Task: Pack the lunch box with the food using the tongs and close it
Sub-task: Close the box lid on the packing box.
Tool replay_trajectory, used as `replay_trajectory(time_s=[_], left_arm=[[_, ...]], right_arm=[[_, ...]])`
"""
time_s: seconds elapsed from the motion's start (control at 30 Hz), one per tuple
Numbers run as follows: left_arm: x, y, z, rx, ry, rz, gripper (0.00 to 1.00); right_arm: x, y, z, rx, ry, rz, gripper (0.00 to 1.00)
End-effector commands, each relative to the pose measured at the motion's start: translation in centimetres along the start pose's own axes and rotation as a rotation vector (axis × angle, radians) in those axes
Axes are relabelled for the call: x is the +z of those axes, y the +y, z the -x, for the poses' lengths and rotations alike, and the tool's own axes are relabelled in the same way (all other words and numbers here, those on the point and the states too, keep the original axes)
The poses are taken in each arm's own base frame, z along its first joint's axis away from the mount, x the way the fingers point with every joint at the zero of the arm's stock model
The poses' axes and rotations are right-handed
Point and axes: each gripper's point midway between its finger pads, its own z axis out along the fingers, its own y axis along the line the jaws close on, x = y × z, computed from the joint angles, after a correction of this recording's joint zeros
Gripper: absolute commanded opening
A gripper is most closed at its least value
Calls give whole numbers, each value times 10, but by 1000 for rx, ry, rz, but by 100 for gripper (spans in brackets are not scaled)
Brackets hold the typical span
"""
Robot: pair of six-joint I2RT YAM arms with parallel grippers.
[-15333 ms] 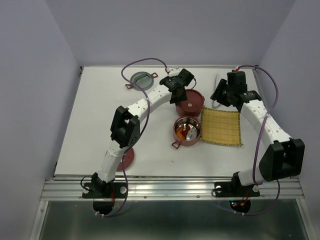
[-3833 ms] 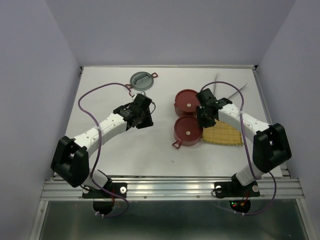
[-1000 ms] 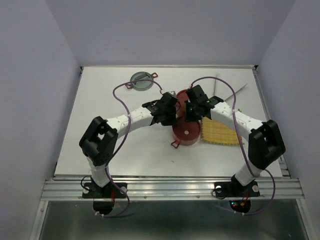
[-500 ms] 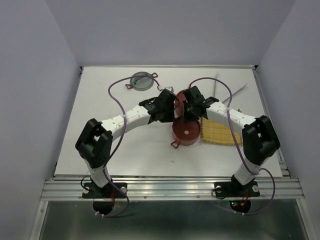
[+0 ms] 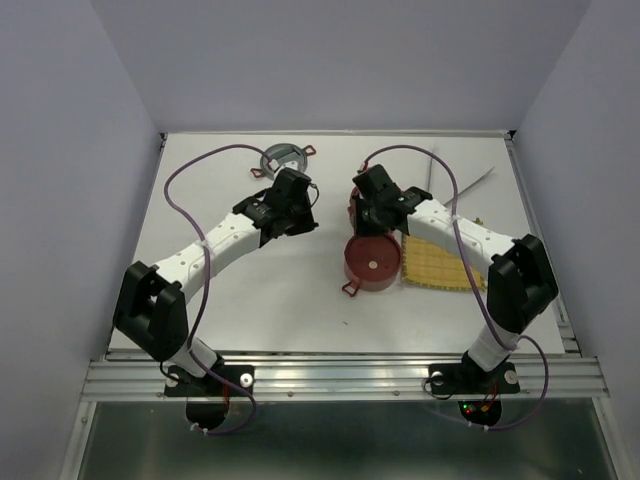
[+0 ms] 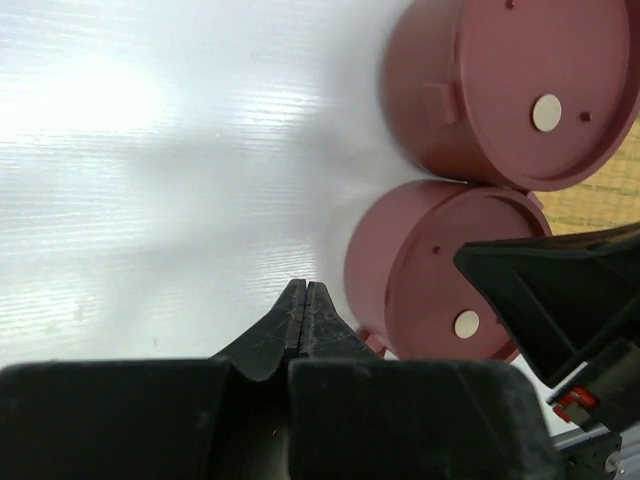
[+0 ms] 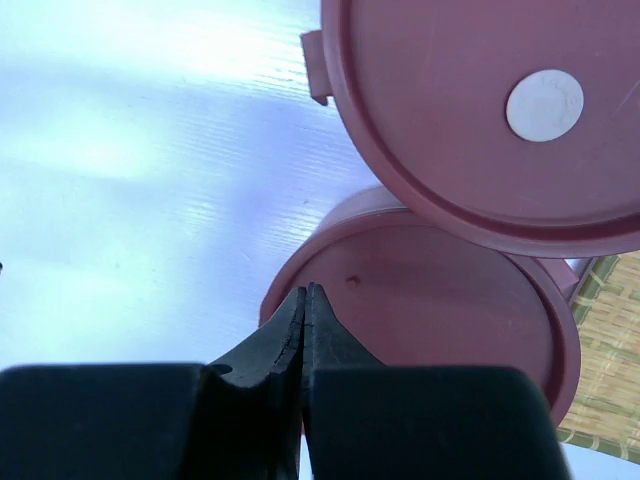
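Well above the table, my right gripper [image 7: 305,300] and left gripper [image 6: 305,300] are both pinched shut, empty, close by the two round dark-red lidded lunch box bowls [image 5: 372,263] beside the yellow woven mat [image 5: 440,262]. I reckon drawing my left arm away comes next: both bowls are already lidded.

1. You are looking down on a white table [image 5: 200,260], plain and matte, with a fine straight grain that shows in the wrist views.
2. Behind the table a pale lilac back wall [image 5: 340,60] rises from its far edge.
3. Left of the table stands a side wall [image 5: 60,200] of the same colour, and right of the table another [image 5: 600,150].
4. Along the table's near edge runs a ribbed metal rail [image 5: 340,378].
5. Nearer than the table, past that rail, you see a dark grey-green surface [image 5: 340,445]; whether it is floor or panel is unclear.
6. Light falls softly from above the table, leaving a bright glare patch [image 6: 90,100] on it.
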Motion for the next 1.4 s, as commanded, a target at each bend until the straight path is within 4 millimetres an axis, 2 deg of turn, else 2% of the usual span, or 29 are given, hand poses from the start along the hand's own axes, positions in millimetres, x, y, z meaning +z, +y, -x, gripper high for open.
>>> replay_trajectory(time_s=[0.0,0.07,0.17,0.33,0.43,0.5,0.57,0.77,0.83,0.93,1.0,1.13,1.3,1.37], left_arm=[[-18,20,13,-9,-53,28,0],[-22,30,20,-25,-72,39,0],[-24,42,23,-32,-78,58,0],[-23,48,21,-36,-75,66,0],[-21,48,18,-37,-68,62,0],[-20,49,17,-36,-63,63,0],[-19,49,16,-36,-60,64,0],[-17,47,14,-34,-54,47,0],[-16,47,13,-34,-50,46,0],[-17,46,12,-33,-49,39,0],[-17,46,12,-31,-48,36,0],[-17,43,11,-27,-44,23,0],[-17,42,11,-26,-43,14,0],[-18,42,10,-24,-40,13,0]], right_arm=[[-30,14,23,-11,-78,28,1],[-29,20,14,-28,-62,36,1],[-13,14,-8,-36,-5,8,1],[19,-1,-47,-39,92,-26,1],[25,3,-59,-59,122,-24,1],[21,5,-55,-59,112,-20,1],[12,9,-41,-60,74,-14,1],[-37,3,11,-36,-107,-74,1],[-45,2,16,-30,-126,-76,1],[-51,-11,18,-8,-139,-101,1],[-44,-27,12,12,-116,-130,1],[-19,-39,-11,4,-36,-167,1],[17,-41,-44,-7,62,-154,1],[19,-37,-46,-6,78,-133,1]])
